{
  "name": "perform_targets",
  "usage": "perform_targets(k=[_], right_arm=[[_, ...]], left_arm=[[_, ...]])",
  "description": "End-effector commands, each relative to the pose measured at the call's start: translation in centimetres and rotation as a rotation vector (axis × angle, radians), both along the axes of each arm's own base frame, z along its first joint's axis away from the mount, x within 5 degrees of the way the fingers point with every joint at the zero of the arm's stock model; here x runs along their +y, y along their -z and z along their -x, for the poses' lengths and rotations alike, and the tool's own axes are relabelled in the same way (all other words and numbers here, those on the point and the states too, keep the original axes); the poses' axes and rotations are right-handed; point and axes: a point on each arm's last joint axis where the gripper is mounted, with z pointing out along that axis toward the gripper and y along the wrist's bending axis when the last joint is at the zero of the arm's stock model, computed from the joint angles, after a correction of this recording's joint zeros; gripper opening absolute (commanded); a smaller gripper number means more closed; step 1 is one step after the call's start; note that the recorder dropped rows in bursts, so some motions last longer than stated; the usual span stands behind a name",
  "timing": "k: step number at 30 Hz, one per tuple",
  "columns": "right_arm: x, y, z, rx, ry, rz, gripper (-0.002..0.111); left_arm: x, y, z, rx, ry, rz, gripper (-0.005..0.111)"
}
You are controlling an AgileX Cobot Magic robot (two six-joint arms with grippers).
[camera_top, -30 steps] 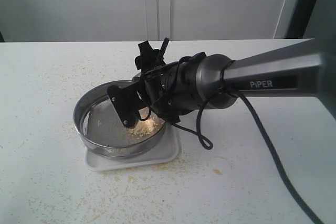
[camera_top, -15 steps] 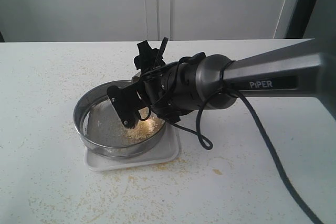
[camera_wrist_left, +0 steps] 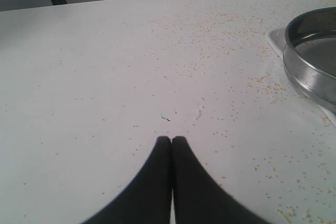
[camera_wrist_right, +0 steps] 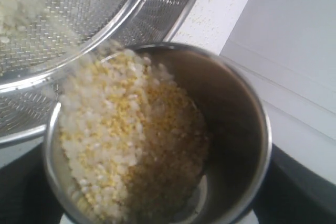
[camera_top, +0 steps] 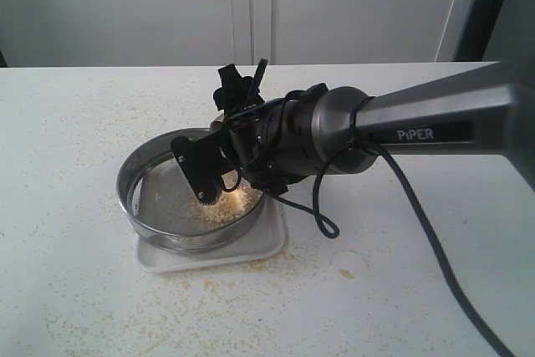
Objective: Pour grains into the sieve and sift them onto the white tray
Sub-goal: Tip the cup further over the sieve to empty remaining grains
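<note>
Right arm [camera_top: 418, 119] reaches in low from the right, wrist rolled over, right gripper [camera_top: 205, 186] above the sieve [camera_top: 163, 238]. The gripper is spread wide around one steel cup [camera_wrist_right: 241, 129] and has hold of it. The cup is tipped toward the sieve, its lip over the mesh. Grains [camera_wrist_right: 121, 145] fill the low side of the cup, mixed yellow and whitish, spilling over the lip. A small pile is in the sieve under the gripper, on the side nearest the arm.

Left gripper [camera_wrist_left: 171, 140] is held well above the bare bench [camera_top: 401, 290], fingers pressed together, holding nothing. It is well apart from the sieve, which shows only at the edge of the left wrist view. The left arm does not show in the exterior view.

Counts: one sieve, one white tray [camera_top: 251, 258], one cup, one arm in the exterior view. The sieve sits on the white tray, and the tray is flat on the bench. Loose grains are scattered all over the bench around the tray. One black cable [camera_top: 322, 215] loops down from the wrist.

Writing: "PiPER" in white on the arm's dark link. Nothing else is readable.
</note>
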Motion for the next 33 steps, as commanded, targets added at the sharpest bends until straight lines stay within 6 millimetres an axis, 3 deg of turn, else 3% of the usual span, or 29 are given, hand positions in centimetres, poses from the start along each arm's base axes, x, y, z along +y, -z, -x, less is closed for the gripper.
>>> perform_targets(k=[1,33], right_arm=[[0.02,-0.77,-0.17,-0.033,-0.01,0.02,0.0],[0.03,-0.78,-0.17,-0.051,-0.074,0.116,0.0]], left_arm=[[-0.03,0.12,0.01,-0.002,0.003,0.008,0.0],[-0.03,0.12,0.01,-0.002,0.003,0.008,0.0]])
